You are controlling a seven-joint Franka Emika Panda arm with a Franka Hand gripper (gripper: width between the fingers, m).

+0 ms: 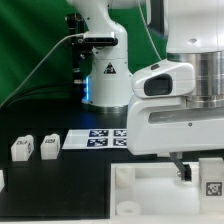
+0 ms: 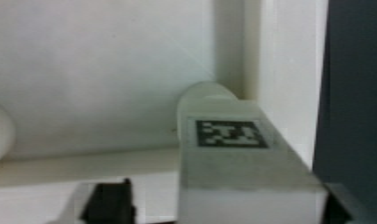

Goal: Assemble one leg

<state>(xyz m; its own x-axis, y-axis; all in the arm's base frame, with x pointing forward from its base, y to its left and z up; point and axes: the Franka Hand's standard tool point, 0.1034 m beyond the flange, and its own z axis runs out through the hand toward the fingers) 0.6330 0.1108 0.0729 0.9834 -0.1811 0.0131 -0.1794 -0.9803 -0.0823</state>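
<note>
Down at the near right of the exterior view, my gripper (image 1: 183, 172) sits low over the big white square piece (image 1: 130, 185), w/ a leg (image 1: 211, 178) just beside it, tag face toward the camera. Whether the leg is between the jaws or only next to them, I can't tell from here; the arm body blocks most of it.

Wrist view helps a bit: a tagged white leg (image 2: 235, 150) fills the middle, close up against a white wall of the square piece (image 2: 114, 70). One dark finger (image 2: 108, 200) shows at the frame edge, apart from the leg; the other isn't clearly visible. So jaw state: partly open; closing or not, can't tell, not guessing.

Other parts: two more legs (image 1: 21, 148) and (image 1: 49, 145) stand side by side on the black tabletop (image 1: 60, 185) at the exterior view's left, well apart from the action. The marker board (image 1: 95, 137) lies behind them, partly hidden by the arm.

My read: we're at the seating step, leg brought to a corner of the square piece. Next move prob needs the leg squared to the corner hole and kept upright, then eased down or turned in w/o the square piece sliding. Risk as I see it: slight tilt, and it jams.
</note>
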